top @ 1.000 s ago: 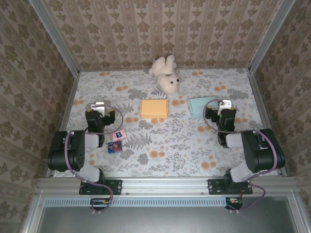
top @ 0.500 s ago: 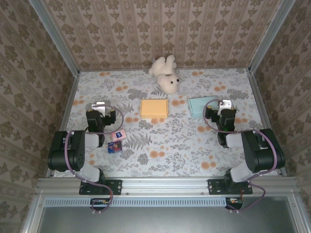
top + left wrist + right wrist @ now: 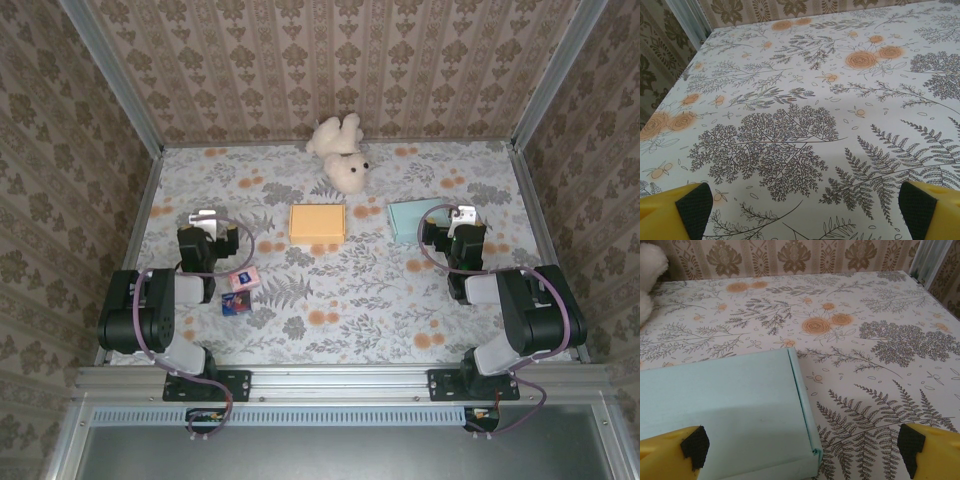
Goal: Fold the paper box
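A flat orange paper box (image 3: 318, 222) lies closed at mid-table. A mint-green paper box (image 3: 410, 218) lies to its right, closed too, and its right corner (image 3: 725, 410) reaches between the fingers of my right gripper (image 3: 802, 450). That gripper (image 3: 462, 220) stands open, its yellow fingers with black pads (image 3: 694, 445) apart at the box's near right edge, gripping nothing. My left gripper (image 3: 204, 224) rests at the table's left side. It is open over bare cloth (image 3: 802, 210), nothing between its pads (image 3: 694, 209).
A white teddy bear (image 3: 340, 155) lies at the back centre, its edge at the far left of the right wrist view (image 3: 650, 280). A small pink packet (image 3: 241, 279) and a dark blue one (image 3: 236, 305) lie beside the left arm. Patterned walls close in three sides.
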